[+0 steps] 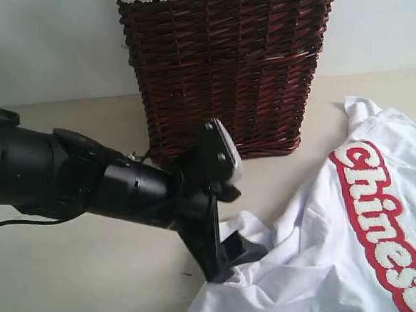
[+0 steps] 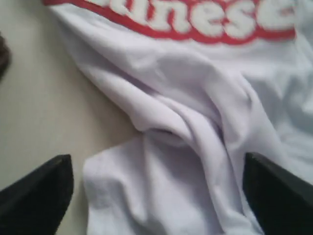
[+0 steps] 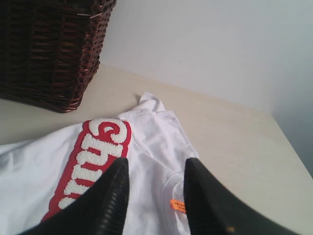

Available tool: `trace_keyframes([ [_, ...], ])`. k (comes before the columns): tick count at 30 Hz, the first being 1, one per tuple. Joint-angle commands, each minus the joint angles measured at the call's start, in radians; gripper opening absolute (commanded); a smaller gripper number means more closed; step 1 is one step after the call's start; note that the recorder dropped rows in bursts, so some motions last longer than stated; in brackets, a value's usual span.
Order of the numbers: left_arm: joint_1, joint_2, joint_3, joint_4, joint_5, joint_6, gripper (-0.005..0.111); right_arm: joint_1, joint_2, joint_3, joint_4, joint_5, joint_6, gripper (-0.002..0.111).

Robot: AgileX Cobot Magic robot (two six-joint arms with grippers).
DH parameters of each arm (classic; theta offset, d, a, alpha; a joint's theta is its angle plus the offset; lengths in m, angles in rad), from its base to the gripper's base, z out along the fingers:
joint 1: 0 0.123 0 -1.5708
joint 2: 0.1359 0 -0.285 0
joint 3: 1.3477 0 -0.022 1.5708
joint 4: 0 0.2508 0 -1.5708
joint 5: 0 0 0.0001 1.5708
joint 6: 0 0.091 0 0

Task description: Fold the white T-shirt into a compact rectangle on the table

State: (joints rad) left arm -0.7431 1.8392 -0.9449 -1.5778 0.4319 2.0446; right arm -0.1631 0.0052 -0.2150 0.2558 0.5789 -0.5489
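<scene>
White T-shirt (image 1: pixel 343 246) lies crumpled and unfolded on the worktop (image 1: pixel 81 279), filling the lower right of the exterior view, with its red-edged lettering (image 1: pixel 372 209) running diagonally. It looks like thin, limp cotton: light, soft, not fragile, likely to sag and drag when lifted and to slide easily over the smooth surface. A pinch on one layer at a hem, sleeve edge or shoulder should hold better than a grab into the bunched ridges.

The left pincer (image 1: pixel 229 204) stands wide open at the shirt's rumpled near edge, lower centre of that view. Its wrist camera shows a thick fold of cloth between the jaws, held by neither.

The right pincer (image 3: pixel 157 164) is partly open with nothing between its jaws, above the collar area near the orange neck tag (image 3: pixel 178 205).

The worktop is pale, matte and flat, with bare space at lower left. A dark wicker basket (image 1: pixel 230 69) stands at upper centre against a plain light wall (image 3: pixel 205 44), near the shirt but not touching it.
</scene>
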Motion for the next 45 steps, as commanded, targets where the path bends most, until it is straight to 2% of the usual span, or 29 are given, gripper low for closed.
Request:
trace_keyframes([
  [1, 0.039, -0.064, -0.008, -0.167, 0.018, -0.016, 0.104, 0.0, -0.005, 0.002, 0.0, -0.004, 0.002, 0.037],
  [8, 0.152, -0.096, -0.008, -0.167, -0.003, -0.071, 0.104, 0.0, -0.005, 0.002, 0.0, -0.004, 0.002, 0.037],
  [10, 0.195, -0.072, -0.008, -0.167, 0.013, -0.168, 0.104, 0.0, -0.005, 0.002, 0.0, -0.004, 0.002, 0.037],
  [13, 0.279, -0.018, -0.008, -0.097, 0.13, -0.385, 0.102, 0.0, -0.005, 0.002, 0.0, -0.004, 0.002, 0.037],
  [14, 0.339, 0.022, -0.008, -0.049, 0.267, -0.483, 0.096, 0.0, -0.005, 0.002, 0.0, -0.004, 0.002, 0.037],
  [15, 0.368, 0.037, -0.008, -0.035, 0.322, -0.495, 0.09, 0.0, -0.005, 0.002, 0.0, -0.004, 0.002, 0.037],
  [16, 0.414, 0.07, -0.008, 0.009, 0.443, -0.504, 0.074, 0.0, -0.005, 0.002, 0.0, -0.004, 0.002, 0.037],
  [17, 0.43, 0.079, -0.008, 0.036, 0.496, -0.504, 0.066, 0.0, -0.005, 0.002, 0.0, -0.004, 0.002, 0.037],
  [18, 0.457, 0.094, -0.008, 0.102, 0.602, -0.508, 0.049, 0.0, -0.005, 0.002, 0.0, -0.004, 0.002, 0.037],
  [19, 0.466, 0.099, -0.008, 0.127, 0.643, -0.508, 0.043, 0.0, -0.005, 0.002, 0.0, -0.004, 0.002, 0.037],
  [20, 0.473, 0.099, -0.008, 0.138, 0.718, -0.508, 0.028, 0.0, -0.005, 0.002, 0.0, -0.004, 0.002, 0.037],
  [21, 0.476, 0.099, -0.008, 0.135, 0.741, -0.508, 0.022, 0.0, -0.005, 0.002, 0.0, -0.004, 0.002, 0.037],
  [22, 0.476, 0.1, -0.008, 0.107, 0.77, -0.508, 0.009, 0.0, -0.005, 0.002, 0.0, -0.004, 0.002, 0.037],
  [23, 0.47, 0.105, -0.008, 0.077, 0.724, -0.499, 0.0, 0.0, -0.005, 0.002, 0.0, -0.004, 0.002, 0.037],
  [25, 0.437, 0.128, -0.008, 0.066, 0.521, -0.436, 0.0, 0.0, -0.005, 0.002, 0.0, -0.004, 0.002, 0.037],
  [27, 0.412, 0.147, -0.008, 0.053, 0.395, -0.336, 0.0, 0.0, -0.005, 0.002, 0.0, -0.004, 0.002, 0.037],
  [29, 0.412, 0.151, -0.008, 0.057, 0.465, -0.222, 0.0, 0.0, -0.005, 0.002, 0.0, -0.004, 0.002, 0.037],
  [33, 0.423, 0.151, -0.008, 0.078, 0.594, -0.194, 0.0, 0.0, -0.005, 0.002, 0.0, -0.004, 0.002, 0.037],
  [38, 0.423, 0.151, -0.008, 0.052, 0.542, -0.155, 0.001, 0.0, -0.005, 0.002, 0.0, -0.004, 0.002, 0.037],
  [40, 0.423, 0.151, -0.008, 0.051, 0.5, -0.094, 0.01, 0.0, -0.005, 0.002, 0.0, -0.004, 0.002, 0.037],
  [45, 0.421, 0.153, -0.008, 0.032, 0.508, -0.019, 0.049, 0.0, -0.005, 0.002, 0.0, -0.004, 0.002, 0.037],
])
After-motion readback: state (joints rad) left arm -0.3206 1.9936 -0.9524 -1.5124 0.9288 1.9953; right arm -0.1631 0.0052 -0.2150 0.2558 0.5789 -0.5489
